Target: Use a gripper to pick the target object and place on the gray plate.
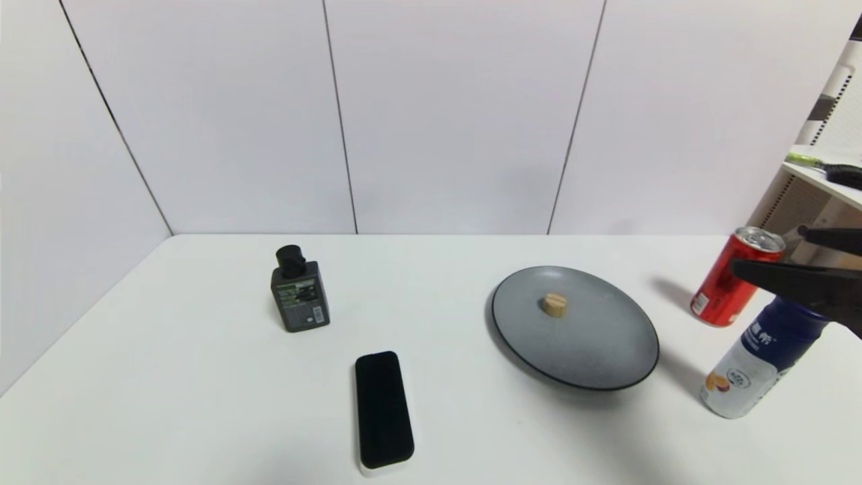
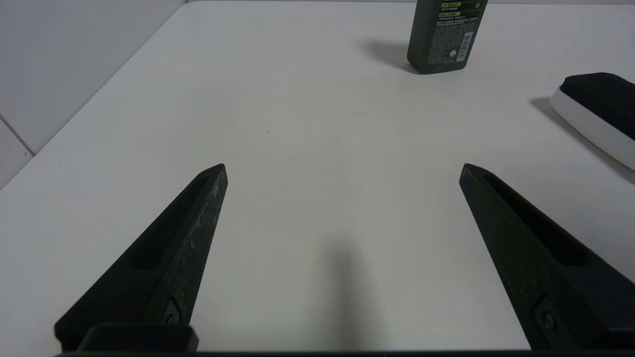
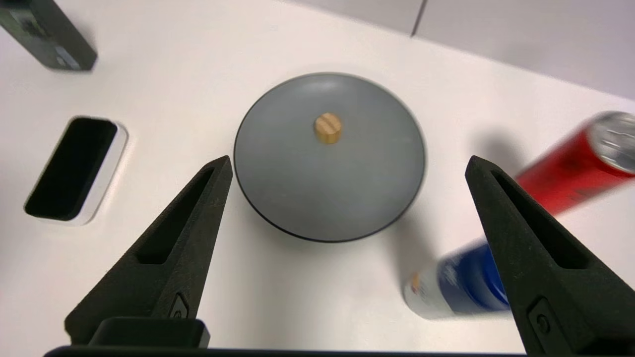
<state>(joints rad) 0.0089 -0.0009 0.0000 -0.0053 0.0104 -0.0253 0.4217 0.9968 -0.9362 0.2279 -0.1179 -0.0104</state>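
A: Cork [image 1: 555, 304] sits on plate [image 1: 574, 328], near centre. Right gripper [image 3: 347, 166] hangs above, jaws spread, empty. Left gripper [image 2: 342, 168] over bare worktop [image 2: 307, 124], jaws spread.

B: Looks light, stiff, likely rolls. Pinch its round sides, gently.

Our right gripper [image 3: 347, 166] is matte black throughout, its two jaws long wedges tapering to narrow points. Each jaw has a recessed slot along its length, and a small round screw sits near each base, low in the frame. A flat black block spans the lower left edge. Our left gripper [image 2: 342, 168] matches it: black, pointed, slotted, with grey scuffing on the inner face of the jaw at lower left and a screw at each base.
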